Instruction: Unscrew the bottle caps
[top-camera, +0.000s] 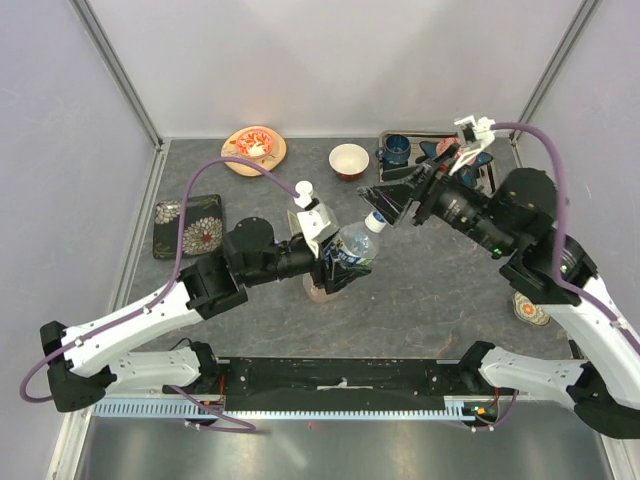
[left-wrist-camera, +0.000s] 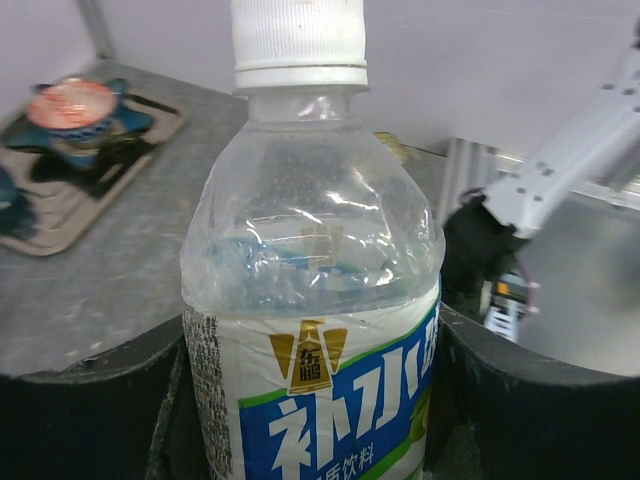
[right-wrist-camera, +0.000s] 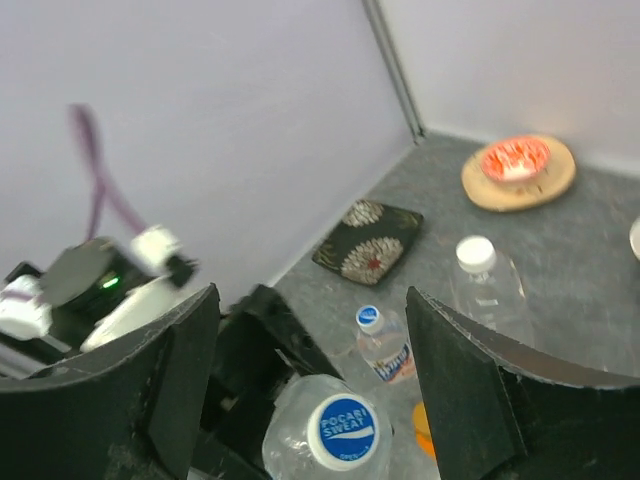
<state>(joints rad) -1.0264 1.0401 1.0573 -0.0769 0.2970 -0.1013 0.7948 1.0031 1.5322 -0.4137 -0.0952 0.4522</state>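
Grey speckled desk (top-camera: 440, 290) inside pale lilac walls with metal corner posts. Going left to right along the desk: dark floral tray (top-camera: 188, 225), wooden coaster (top-camera: 254, 150) carrying a red dish, white bowl (top-camera: 349, 160), blue cup (top-camera: 396, 150) on a brown tray at the back right.

Left tool (top-camera: 335, 262) is clamped on a held bottle (top-camera: 352, 246), gripping its labelled body; the bottle is lifted off the desk and tilted, cap (top-camera: 374, 221) pointing toward the right tool (top-camera: 385, 200). Right tool is spread wide, nothing between its fingers, sitting just beside the cap; touching or not, cannot tell.

Right wrist view: held bottle's cap top is blue and reads "POCARI SWEAT". Beyond it on the desk stand a short bottle (right-wrist-camera: 386, 344) with a blue cap and blue label, and a taller clear bottle (right-wrist-camera: 490, 285) with a white cap. An orange thing (right-wrist-camera: 424, 428) shows low by the right finger, mostly hidden.

Left wrist view: held bottle (left-wrist-camera: 312, 300) has a blue-and-white label with large white Chinese characters and a gold emblem; cap side white, ribbed.
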